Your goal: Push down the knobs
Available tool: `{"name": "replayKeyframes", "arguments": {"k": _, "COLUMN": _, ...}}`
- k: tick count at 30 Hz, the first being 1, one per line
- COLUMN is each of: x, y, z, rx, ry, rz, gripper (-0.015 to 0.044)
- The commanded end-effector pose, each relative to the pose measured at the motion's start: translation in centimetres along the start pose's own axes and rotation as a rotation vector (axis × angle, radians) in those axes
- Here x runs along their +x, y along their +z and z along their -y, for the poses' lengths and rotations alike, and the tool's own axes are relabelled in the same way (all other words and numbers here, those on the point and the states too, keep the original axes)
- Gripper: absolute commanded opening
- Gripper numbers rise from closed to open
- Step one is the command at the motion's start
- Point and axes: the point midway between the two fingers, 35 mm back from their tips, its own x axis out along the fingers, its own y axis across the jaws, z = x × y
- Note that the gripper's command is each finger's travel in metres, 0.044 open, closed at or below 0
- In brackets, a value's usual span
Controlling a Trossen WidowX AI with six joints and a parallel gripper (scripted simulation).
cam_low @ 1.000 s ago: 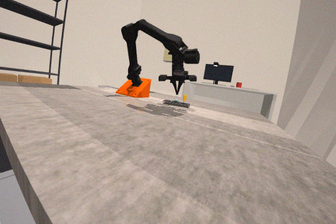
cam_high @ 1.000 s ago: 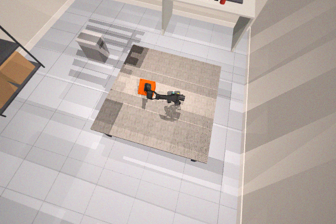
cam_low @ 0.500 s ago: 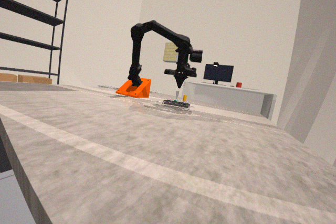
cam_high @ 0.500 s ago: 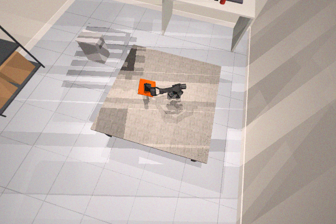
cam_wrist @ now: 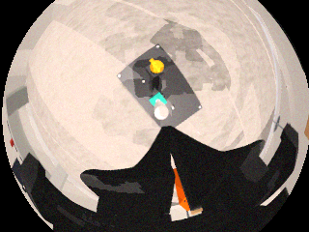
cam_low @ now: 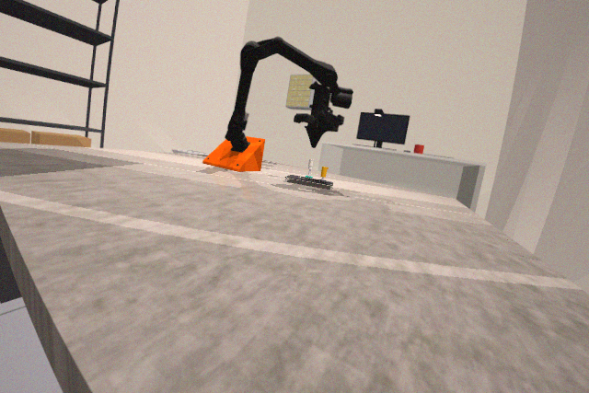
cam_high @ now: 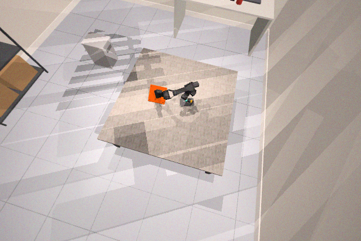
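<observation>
My claw [cam_low: 314,145] [cam_wrist: 166,130] is closed to a point with nothing in it, which makes sense: closed tips give a blunt pusher for pressing, no grip needed. It hangs above the board, tips down, touching nothing in the exterior view; held off like that, I can line up before contact. Nearest below the tips is the white knob [cam_low: 310,163] [cam_wrist: 161,112], standing tall over the teal pot [cam_wrist: 156,100]; looks like that one isn't down, my guess. Farther out from the claw, across the board, is the yellow knob [cam_low: 324,170] [cam_wrist: 156,67], also upright; probably needs pressing too, seating unclear at this size. Both ride on the dark board [cam_high: 183,104] [cam_low: 297,178] [cam_wrist: 181,92], below the claw, on the table [cam_high: 186,136] [cam_low: 285,283] [cam_wrist: 63,63]. Orange base [cam_high: 152,98] [cam_low: 251,153] sits well apart from the claw, on the arm's far end. Next I'd center over one knob and push straight down; off-center could lean on the shaft and snap the pot loose.
</observation>
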Motion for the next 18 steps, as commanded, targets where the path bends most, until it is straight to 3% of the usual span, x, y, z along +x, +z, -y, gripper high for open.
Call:
{"name": "replayKeyframes", "arguments": {"k": 1, "x": 1.5, "y": 0.1, "z": 0.0, "rx": -0.011, "ry": -0.005, "rz": 0.006, "gripper": 0.0000}}
{"name": "replayKeyframes", "arguments": {"k": 18, "x": 3.3, "y": 0.1, "z": 0.0, "rx": -0.011, "ry": -0.006, "rz": 0.006, "gripper": 0.0000}}
